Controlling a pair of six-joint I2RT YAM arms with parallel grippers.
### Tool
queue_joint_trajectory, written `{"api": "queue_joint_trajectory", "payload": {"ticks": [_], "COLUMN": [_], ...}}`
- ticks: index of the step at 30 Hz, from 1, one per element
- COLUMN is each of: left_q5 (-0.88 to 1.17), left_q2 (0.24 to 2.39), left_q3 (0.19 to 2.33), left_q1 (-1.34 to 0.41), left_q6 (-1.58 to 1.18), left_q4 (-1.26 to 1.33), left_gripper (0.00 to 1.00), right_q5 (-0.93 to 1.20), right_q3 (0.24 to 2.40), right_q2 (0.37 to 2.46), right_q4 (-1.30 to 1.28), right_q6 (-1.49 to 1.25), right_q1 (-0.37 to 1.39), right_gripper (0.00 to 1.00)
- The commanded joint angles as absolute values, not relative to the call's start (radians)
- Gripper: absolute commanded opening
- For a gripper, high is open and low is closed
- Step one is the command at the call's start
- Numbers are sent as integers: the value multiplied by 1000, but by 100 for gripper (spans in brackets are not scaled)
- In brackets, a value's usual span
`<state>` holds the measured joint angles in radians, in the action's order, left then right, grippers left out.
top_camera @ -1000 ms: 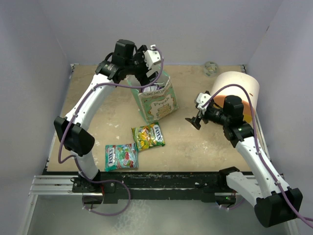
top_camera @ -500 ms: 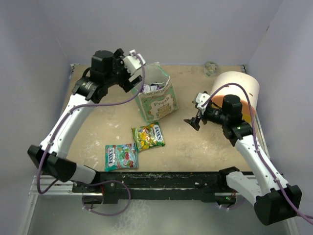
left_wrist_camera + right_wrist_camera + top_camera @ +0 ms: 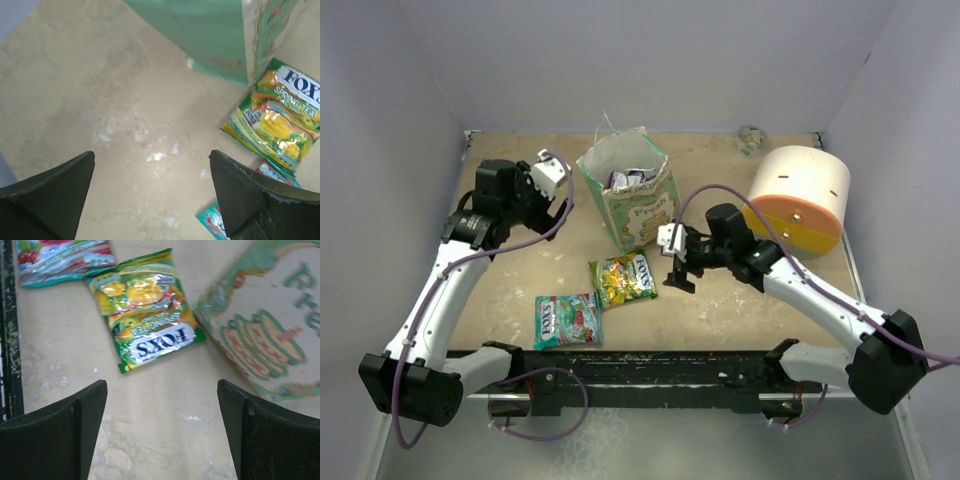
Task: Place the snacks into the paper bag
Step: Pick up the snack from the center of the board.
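The mint-green paper bag (image 3: 638,200) stands upright at mid-table with purple snacks (image 3: 625,180) showing inside. A yellow-green snack packet (image 3: 623,278) lies flat just in front of it, and a teal-and-red packet (image 3: 568,320) lies nearer the front edge. My right gripper (image 3: 677,270) is open and empty, low over the table just right of the yellow-green packet (image 3: 145,310), with the bag (image 3: 270,335) on its far side. My left gripper (image 3: 552,205) is open and empty, left of the bag (image 3: 215,35), over bare table; the yellow-green packet (image 3: 277,125) shows at its right.
A large cream-and-orange cylinder (image 3: 798,200) lies at the right side of the table. A small crumpled grey thing (image 3: 751,138) sits at the back wall. Purple-grey walls close in the left, back and right sides. A black rail (image 3: 640,365) runs along the front edge.
My left arm has pulled back from above the bag to the left and down. My right gripper has swung left and down to beside the yellow-green packet.
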<state>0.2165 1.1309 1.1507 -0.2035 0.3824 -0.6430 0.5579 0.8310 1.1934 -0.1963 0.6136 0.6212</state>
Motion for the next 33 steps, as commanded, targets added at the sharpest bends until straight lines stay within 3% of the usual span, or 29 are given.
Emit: {"api": "queue_joint_trajectory", "payload": {"ticks": [1,12,23,25,33], "left_q5": [293,406,447,434,466], "left_q2": [1091,1135,1165,1171,1110], "left_q3": [1084,1063,1092,1084,963], "left_q1": [-143,-80,-80,-80,-80], "left_q6": [306,266,374,392,404], "left_q4": [-598,-567,-650,-658,-568], "left_gripper": [99,99,99,99,99], "right_q5": [463,218,104,95,126], "right_q3": [859,894,960,966,989], "right_q2": [1288,1520,1687,1704,1723], "right_q4": [-144,-30,-55,-62,-116], "right_q6": [671,679,626,618,594], "right_q1": [701,931,983,983,983], "right_gripper": [90,86,73,68,30]}}
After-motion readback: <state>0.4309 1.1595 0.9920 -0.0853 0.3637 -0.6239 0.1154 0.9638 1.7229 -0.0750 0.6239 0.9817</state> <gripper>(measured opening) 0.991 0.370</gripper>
